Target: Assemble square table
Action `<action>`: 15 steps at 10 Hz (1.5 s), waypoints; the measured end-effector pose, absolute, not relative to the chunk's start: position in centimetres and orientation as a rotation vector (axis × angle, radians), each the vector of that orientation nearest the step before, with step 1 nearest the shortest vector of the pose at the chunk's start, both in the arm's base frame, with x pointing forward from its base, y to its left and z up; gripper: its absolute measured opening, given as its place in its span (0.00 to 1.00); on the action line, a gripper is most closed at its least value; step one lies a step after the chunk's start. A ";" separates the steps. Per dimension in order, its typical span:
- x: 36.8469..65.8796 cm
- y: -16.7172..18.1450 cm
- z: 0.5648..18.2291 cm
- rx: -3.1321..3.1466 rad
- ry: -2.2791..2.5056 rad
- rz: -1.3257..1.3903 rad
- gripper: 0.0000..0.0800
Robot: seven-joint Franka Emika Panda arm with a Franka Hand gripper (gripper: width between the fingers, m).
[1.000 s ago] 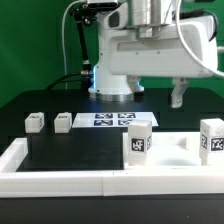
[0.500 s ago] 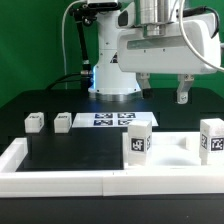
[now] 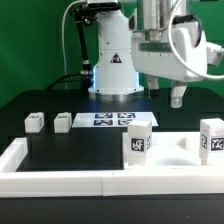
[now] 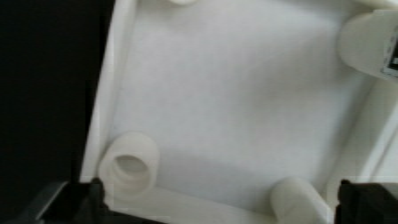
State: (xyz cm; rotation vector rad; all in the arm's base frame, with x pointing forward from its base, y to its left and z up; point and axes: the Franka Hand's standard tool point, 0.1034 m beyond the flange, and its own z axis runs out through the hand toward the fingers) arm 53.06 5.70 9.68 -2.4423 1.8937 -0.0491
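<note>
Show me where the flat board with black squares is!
The marker board lies flat in the exterior view's middle, before the robot base, just on that view's right of a small leg.

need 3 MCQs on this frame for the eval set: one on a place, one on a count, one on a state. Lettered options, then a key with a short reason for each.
1. In the exterior view, where does the marker board lie?
A) flat on the black work surface, to the exterior view's right of the two small legs
B) between the end effector's fingers
C) propped upright on the arm's base

2. How many tagged white legs show in the exterior view?
A) two
B) four
C) six

3. What state is the end effector in?
A) shut on a leg
B) open, holding nothing
C) shut, empty

Key:
1 A: the board lies flat just beside the second small leg.
2 B: there are two legs at the exterior view's left and two nearer ones at its right.
3 B: the fingers hang apart above the scene with nothing between them.
</note>
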 end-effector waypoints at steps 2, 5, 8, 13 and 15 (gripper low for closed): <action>52.4 5.5 8.4 -2.412 1.958 -0.027 0.81; 52.2 5.4 7.7 -2.424 1.963 -0.029 0.81; 52.0 5.3 7.4 -2.417 1.980 -0.023 0.81; 49.0 5.7 3.7 -2.321 2.182 0.019 0.81; 48.8 6.1 2.8 -2.337 2.189 0.015 0.81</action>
